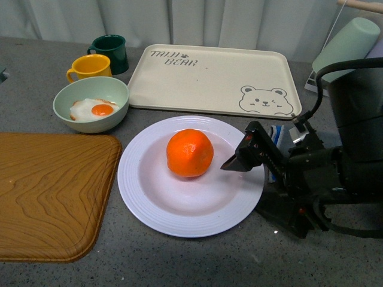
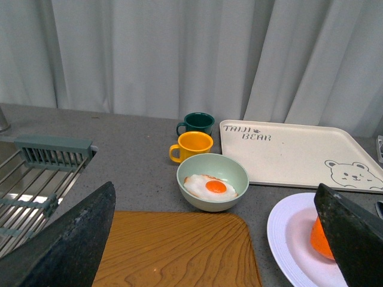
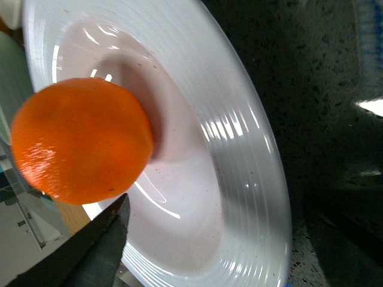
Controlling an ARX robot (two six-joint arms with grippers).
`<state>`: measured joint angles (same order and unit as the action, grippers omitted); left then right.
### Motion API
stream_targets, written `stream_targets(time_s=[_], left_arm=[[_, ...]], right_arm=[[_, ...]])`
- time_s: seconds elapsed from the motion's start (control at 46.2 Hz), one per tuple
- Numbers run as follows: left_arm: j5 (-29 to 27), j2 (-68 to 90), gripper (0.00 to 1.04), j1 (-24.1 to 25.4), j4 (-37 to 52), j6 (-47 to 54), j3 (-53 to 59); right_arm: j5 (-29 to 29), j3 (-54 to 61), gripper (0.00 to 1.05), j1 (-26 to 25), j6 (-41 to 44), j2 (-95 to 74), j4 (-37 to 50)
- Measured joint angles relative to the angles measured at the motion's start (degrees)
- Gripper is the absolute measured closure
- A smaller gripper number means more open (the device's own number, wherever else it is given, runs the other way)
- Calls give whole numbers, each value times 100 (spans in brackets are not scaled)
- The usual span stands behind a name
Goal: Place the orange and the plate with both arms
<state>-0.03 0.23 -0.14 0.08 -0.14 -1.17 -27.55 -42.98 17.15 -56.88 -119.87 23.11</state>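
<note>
The orange [image 1: 190,153] sits in the well of the white plate [image 1: 179,210], a little back of centre, and the plate lies flat on the grey desk [image 1: 197,263] between the wooden board [image 1: 48,191] and the right arm. The right hand [image 1: 242,156] reaches in over the plate's right rim, close to the orange but apart from it. One dark finger [image 3: 90,254] shows in the right wrist view, cut off at the picture's edge, and this hand is wide open and does not pinch the rim.

The left hand [image 2: 213,186] is out of the front view. In its own wrist view, two blurred black fingers [image 2: 66,239] stand wide apart with nothing between them, and one covers part of the orange and the plate.

Behind the plate lies the cream bear tray [image 1: 209,81]. To its left are a green bowl [image 1: 90,122] holding a fried egg [image 1: 96,109], a yellow mug [image 1: 90,66] and a dark green mug [image 1: 111,51]. A small blue item beside the right hand is mostly hidden and unclear.
</note>
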Motion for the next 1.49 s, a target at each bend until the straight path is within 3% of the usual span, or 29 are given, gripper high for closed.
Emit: stream_targets(time_s=[0.195, 0.454, 0.671, 1.082, 1.19, 1.493], left_arm=[[0, 0, 7, 0, 0, 0, 0], [0, 0, 7, 0, 0, 0, 0], [0, 0, 7, 0, 0, 0, 0], [2, 0, 7, 0, 0, 0, 0], [0, 0, 7, 0, 0, 0, 0], [2, 0, 7, 0, 0, 0, 0]], right_arm=[[-11, -579, 59, 76, -103, -297, -979], [-74, -616, 89, -61, -48, -295, -1287], [-269, -212, 101, -170, -22, 164, -573], [-702, 813, 101, -450, -645, 546, 2048], [-778, 334, 101, -535, -662, 568, 1941], [-682, -2498, 101, -662, -1058, -1185, 1025]])
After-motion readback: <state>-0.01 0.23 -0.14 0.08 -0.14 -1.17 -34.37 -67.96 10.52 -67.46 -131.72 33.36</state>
